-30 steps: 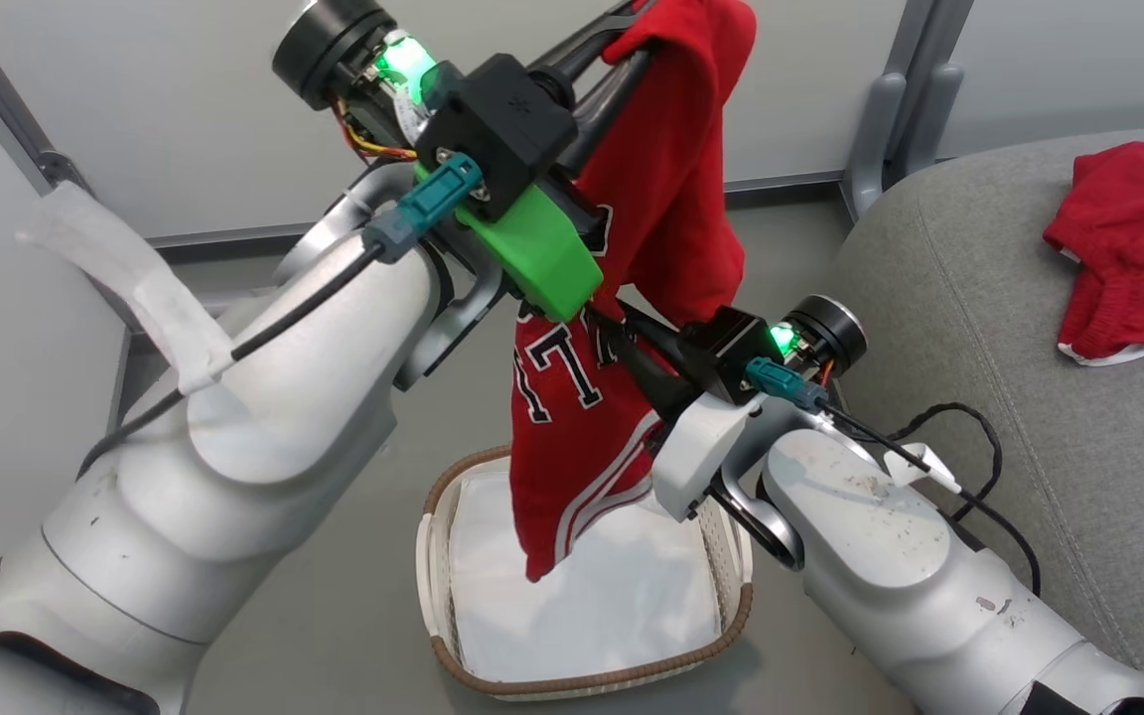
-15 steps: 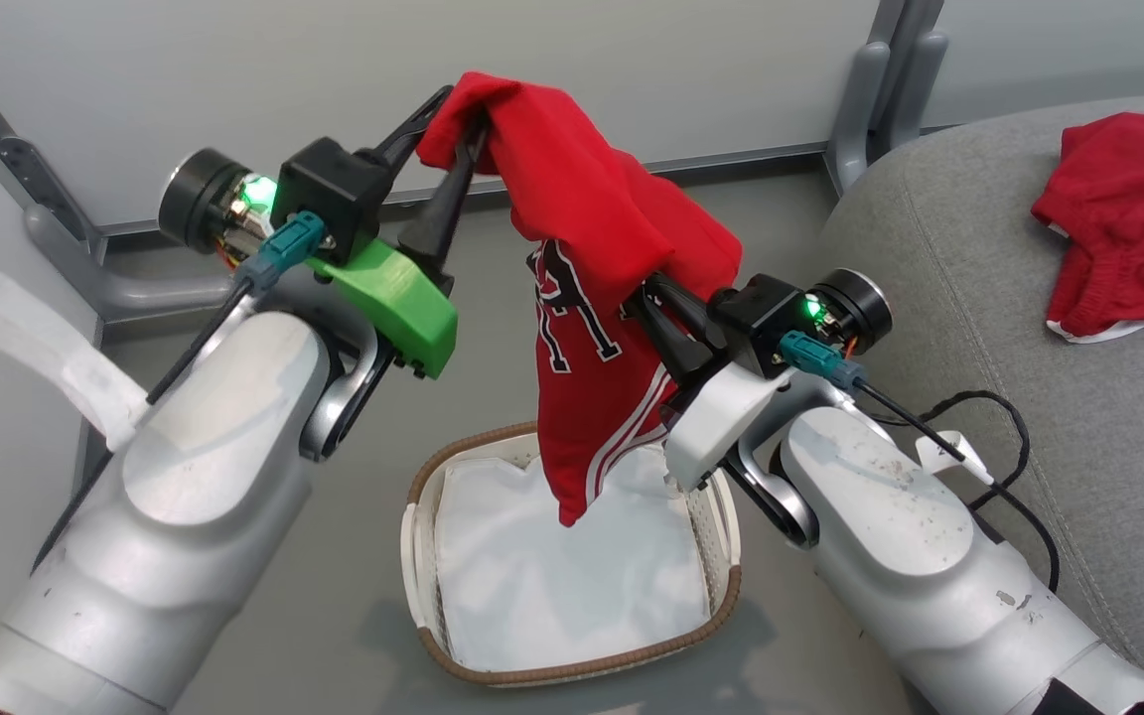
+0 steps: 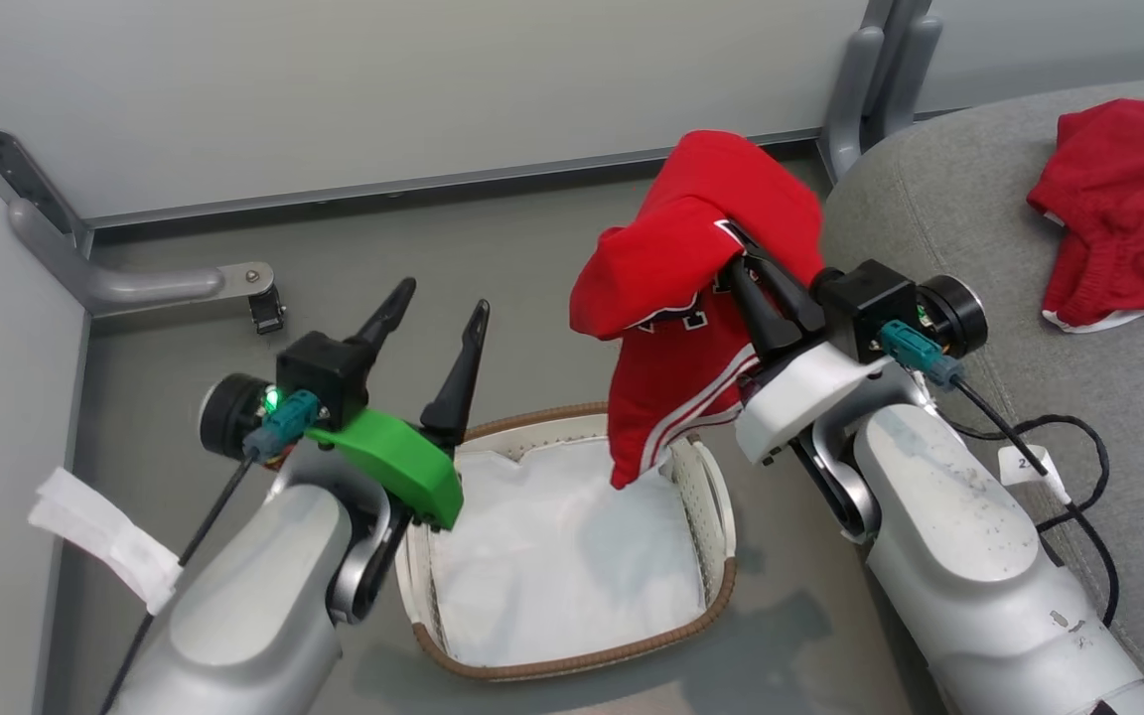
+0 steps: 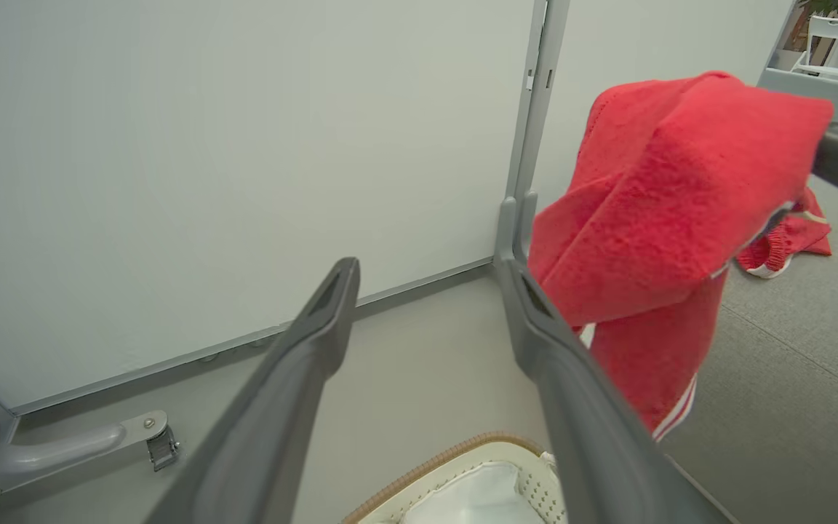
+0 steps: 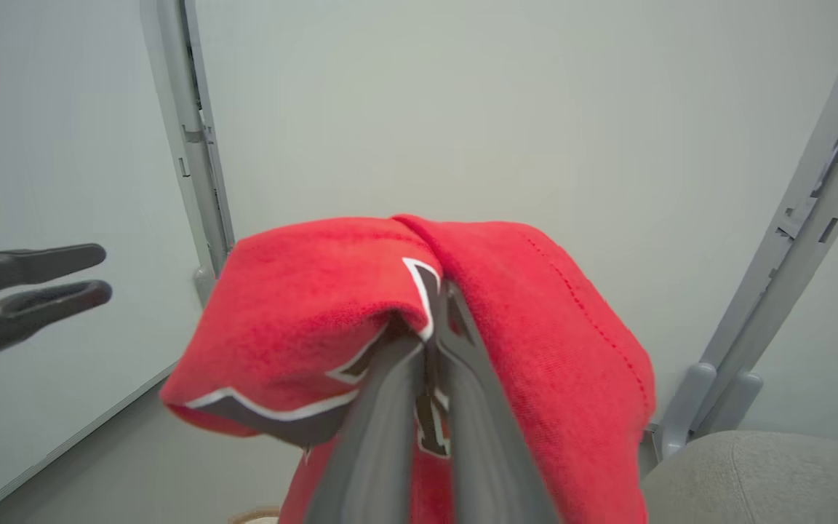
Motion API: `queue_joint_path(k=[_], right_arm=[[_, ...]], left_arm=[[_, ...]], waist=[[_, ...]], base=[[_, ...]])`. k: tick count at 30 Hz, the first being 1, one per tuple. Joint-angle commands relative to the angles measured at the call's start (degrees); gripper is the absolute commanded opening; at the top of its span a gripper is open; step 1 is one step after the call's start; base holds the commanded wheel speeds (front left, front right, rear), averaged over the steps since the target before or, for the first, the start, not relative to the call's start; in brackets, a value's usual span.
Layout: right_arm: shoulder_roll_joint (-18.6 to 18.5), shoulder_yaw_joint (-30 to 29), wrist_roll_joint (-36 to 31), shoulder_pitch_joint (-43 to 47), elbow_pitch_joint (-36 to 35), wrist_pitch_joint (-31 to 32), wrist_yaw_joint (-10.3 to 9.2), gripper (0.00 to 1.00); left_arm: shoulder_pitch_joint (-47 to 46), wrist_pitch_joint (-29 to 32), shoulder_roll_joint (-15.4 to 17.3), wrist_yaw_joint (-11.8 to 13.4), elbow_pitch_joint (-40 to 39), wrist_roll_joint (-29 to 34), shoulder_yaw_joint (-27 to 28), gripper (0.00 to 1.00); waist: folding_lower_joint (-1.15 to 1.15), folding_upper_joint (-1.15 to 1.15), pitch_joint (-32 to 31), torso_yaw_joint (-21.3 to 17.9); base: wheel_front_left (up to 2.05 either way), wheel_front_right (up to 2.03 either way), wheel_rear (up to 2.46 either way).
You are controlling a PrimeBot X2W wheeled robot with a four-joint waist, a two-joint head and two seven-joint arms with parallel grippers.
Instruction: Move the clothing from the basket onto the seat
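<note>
The right gripper is shut tight on the red jersey, which drapes over its fingers and hangs above the far right corner of the basket. The left gripper is wide open and holds nothing. The other red garment lies on the seat.

I judge that the step is to carry the jersey rightward onto the seat. It is better to lift first, so that the hanging tail clears the seat's rounded edge, then release well in from that edge. The grey post stands close behind, and the space over the seat is free.
</note>
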Motion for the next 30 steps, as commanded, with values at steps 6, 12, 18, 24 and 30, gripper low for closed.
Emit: queue_joint_path(k=[6, 12, 18, 24, 30], right_arm=[[-0.6, -3.7, -1.7, 3.1, -0.6, -0.1, -0.08, 0.00], [-0.6, -5.6, -2.5, 4.2, -0.8, -0.1, -0.08, 0.00], [-0.8, -7.8, -3.1, 5.1, -1.8, -0.1, -0.08, 0.00], [-1.8, -10.9, -4.0, 6.5, -3.8, -0.1, -0.08, 0.00], [-2.1, -14.1, -4.6, 8.8, -6.3, -0.1, -0.08, 0.00]], left_arm=[[5.7, -1.0, -2.0, 0.0, -1.1, 0.4, 0.0, 1.00], [8.1, -1.0, -2.6, 0.2, -3.1, 2.0, 2.0, 1.00], [9.5, -1.0, -2.6, 0.0, -5.5, 4.3, 3.4, 1.00], [10.1, -1.0, -2.9, -0.3, -7.1, 6.1, 3.6, 1.00], [9.4, -0.9, -2.6, -0.6, -7.4, 7.3, 2.9, 1.00]], waist=[[0.00, 0.00, 0.6, -0.8], [0.00, 0.00, 1.1, -2.4], [0.00, 0.00, 2.0, -5.7], [0.00, 0.00, 3.9, -10.5], [0.00, 0.00, 6.4, -17.0]], base=[[0.00, 0.00, 0.00], [0.00, 0.00, 0.00], [0.00, 0.00, 0.00], [0.00, 0.00, 0.00], [0.00, 0.00, 0.00]])
